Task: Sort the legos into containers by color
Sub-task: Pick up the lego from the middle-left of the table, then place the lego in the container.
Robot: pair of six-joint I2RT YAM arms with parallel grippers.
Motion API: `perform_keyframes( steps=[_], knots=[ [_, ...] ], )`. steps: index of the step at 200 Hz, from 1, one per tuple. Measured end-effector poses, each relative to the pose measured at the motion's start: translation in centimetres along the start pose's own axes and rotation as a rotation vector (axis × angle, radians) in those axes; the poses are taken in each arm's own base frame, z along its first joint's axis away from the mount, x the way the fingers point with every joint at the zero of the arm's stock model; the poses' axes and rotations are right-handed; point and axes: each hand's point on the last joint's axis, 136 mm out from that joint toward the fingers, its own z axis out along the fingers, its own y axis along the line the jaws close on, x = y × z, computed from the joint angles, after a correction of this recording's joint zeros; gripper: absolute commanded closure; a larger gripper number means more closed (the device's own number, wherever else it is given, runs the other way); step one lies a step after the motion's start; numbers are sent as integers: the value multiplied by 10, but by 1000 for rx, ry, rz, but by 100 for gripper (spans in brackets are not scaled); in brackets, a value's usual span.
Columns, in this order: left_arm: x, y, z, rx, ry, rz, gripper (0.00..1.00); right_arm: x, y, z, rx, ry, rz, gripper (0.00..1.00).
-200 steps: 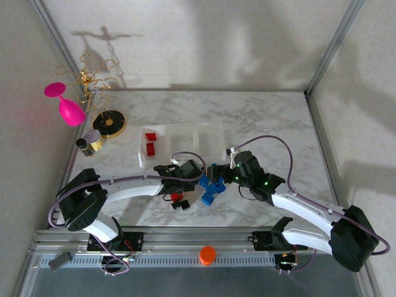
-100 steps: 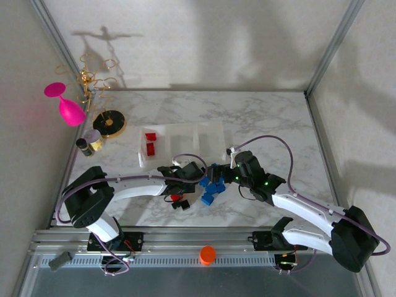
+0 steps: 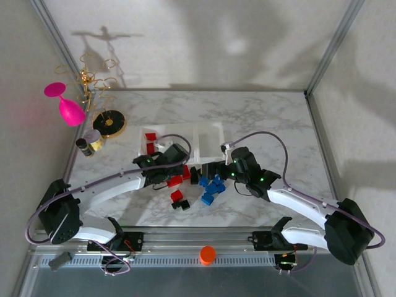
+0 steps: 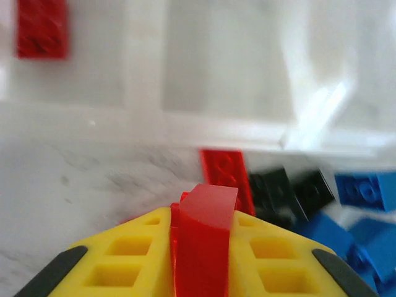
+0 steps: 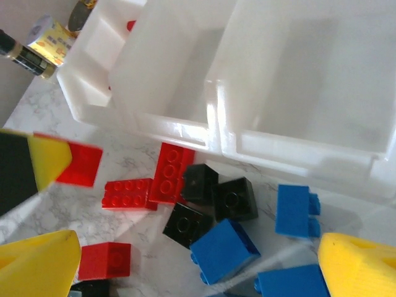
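Left tool (image 4: 201,226), gripping red lego (image 4: 205,207), moved up beside containers' (image 4: 185,128) edge.

Your left end effector (image 4: 203,218) has picked up a red lego (image 4: 204,207) off the counter (image 4: 74,179). It now hangs nearer the containers (image 4: 148,117).

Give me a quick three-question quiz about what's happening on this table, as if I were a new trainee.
1. True or false: the left arm's jaws are shut on a red brick.
2. Which colour already lies inside the containers? A red, B blue, C black.
3. How many compartments do the containers have?

Key: 1 true. 2 A: two red legos lie in the leftmost compartment. 3 three.
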Motion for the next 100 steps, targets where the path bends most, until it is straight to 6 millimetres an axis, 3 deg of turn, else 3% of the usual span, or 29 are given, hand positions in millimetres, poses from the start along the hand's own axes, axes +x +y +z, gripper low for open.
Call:
perform_keyframes(
  steps=[25, 55, 74, 100],
  knots=[
    [-39, 31, 6, -85, -52, -44, 76, -17, 17, 5, -55, -37, -9, 1],
    [-76, 47, 19, -146, -93, -71, 75, -30, 29, 12, -97, -64, -9, 1],
    [-88, 54, 40, -184, -88, -79, 74, -33, 32, 15, -106, -70, -6, 1],
    [-88, 63, 71, -241, -50, -63, 69, -33, 32, 16, -106, -71, 0, 1]
  ],
)
